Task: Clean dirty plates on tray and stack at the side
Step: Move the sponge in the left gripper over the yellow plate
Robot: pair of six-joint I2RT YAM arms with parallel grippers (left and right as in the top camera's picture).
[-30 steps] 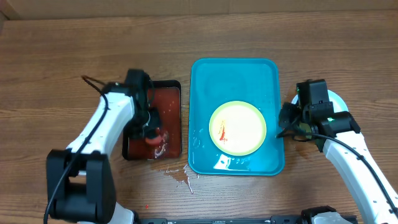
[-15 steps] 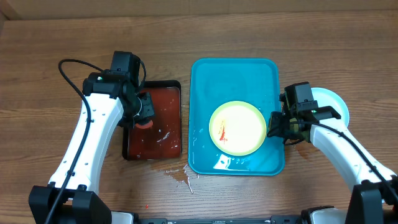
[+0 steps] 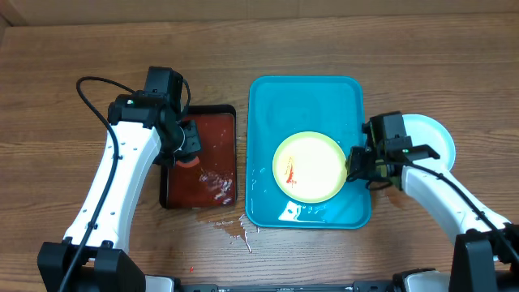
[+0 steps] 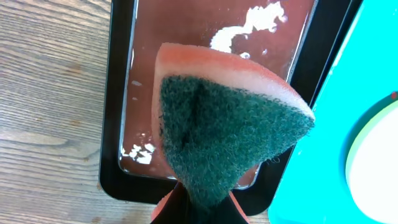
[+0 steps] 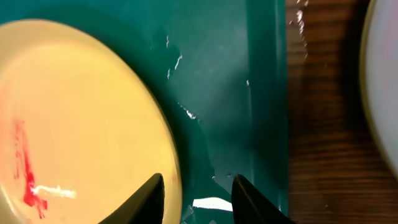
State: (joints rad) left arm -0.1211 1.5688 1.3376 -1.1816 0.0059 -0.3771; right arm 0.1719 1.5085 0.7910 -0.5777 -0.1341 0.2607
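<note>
Plate (image 3: pixel 308 166) rim lies under low right pincer (image 5: pixel 198 190), fingers narrowly apart; left pincer (image 3: pixel 186 150) clamps sponge (image 4: pixel 230 124).

The overhead view looks straight down on the whole table (image 3: pixel 49 65). The left wrist view hangs close over the dark-red tray (image 4: pixel 186 37), with the sponge (image 4: pixel 230 137) filling its centre and the turquoise tray (image 4: pixel 367 74) at its right edge. The right wrist view, nearer still, faces down on the plate (image 5: pixel 81 124) and that same turquoise tray.

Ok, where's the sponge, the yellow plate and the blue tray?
sponge (image 4: pixel 230 143), left wrist view, on its green scrubby face.
yellow plate (image 3: pixel 311 167), overhead view, on its pale middle.
blue tray (image 3: pixel 304 101), overhead view, on its bare floor above the plate.
</note>
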